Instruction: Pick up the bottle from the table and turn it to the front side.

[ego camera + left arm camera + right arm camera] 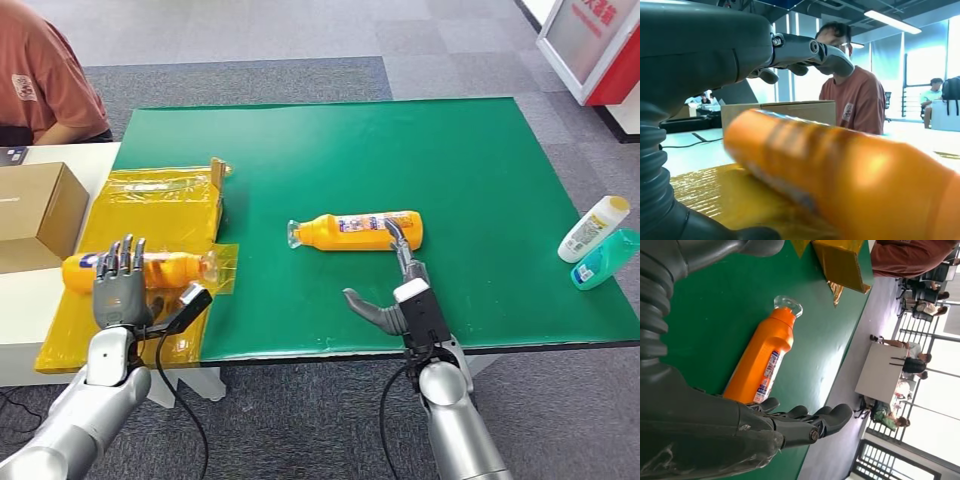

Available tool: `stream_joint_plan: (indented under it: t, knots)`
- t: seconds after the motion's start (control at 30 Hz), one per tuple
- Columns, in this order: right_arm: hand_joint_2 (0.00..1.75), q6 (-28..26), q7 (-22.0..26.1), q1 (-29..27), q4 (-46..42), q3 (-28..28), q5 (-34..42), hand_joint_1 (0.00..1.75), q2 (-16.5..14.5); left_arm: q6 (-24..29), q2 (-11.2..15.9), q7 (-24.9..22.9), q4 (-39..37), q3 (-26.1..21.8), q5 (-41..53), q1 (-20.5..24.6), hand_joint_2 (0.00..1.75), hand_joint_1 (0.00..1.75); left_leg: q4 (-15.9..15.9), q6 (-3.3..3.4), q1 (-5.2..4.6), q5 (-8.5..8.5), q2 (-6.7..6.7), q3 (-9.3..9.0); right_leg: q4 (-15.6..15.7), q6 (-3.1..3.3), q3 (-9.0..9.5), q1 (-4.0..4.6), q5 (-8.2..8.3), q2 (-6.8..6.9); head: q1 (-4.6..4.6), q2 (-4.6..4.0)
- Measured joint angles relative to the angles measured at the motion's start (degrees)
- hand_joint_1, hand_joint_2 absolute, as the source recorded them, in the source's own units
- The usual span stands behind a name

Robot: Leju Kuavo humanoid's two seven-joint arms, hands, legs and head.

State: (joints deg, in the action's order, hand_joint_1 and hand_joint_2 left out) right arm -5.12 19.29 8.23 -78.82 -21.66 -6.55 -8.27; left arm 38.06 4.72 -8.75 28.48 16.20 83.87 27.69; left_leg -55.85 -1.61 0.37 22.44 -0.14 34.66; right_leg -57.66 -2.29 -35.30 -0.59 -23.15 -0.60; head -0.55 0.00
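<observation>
An orange bottle (355,231) with a clear cap lies on its side mid-table on the green mat (468,170), cap pointing left. My right hand (392,290) is just in front of its base end, fingers stretched toward it and thumb out to the left, holding nothing. In the right wrist view the bottle (760,360) lies label up beyond the straight fingers (806,422). A second orange bottle (162,268) lies on yellow film at the left. My left hand (119,285) stands in front of it, fingers up and apart. Close up, that bottle (843,175) is blurred under the fingers (810,50).
A white bottle (592,228) and a teal bottle (604,258) lie at the table's right edge. A yellow-wrapped box (162,200) and a cardboard box (38,210) sit at the left. A person in a rust shirt (45,80) sits at the far left.
</observation>
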Motion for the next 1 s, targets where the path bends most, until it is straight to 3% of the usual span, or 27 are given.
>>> stream_joint_plan:
  t: [1.0]
  knots:
    - [1.75, -1.19, -0.02, -0.14, -1.14, 0.07, -0.02, 0.0, 0.57, 0.31, -1.11, 5.12, 0.12, -3.73, -4.65, -0.03, 1.75, 0.0, 0.0, 0.0, 0.0, 0.0, 0.0, 0.0, 0.0, 0.0, 0.0, 0.0, 0.0, 0.0, 0.0, 0.0]
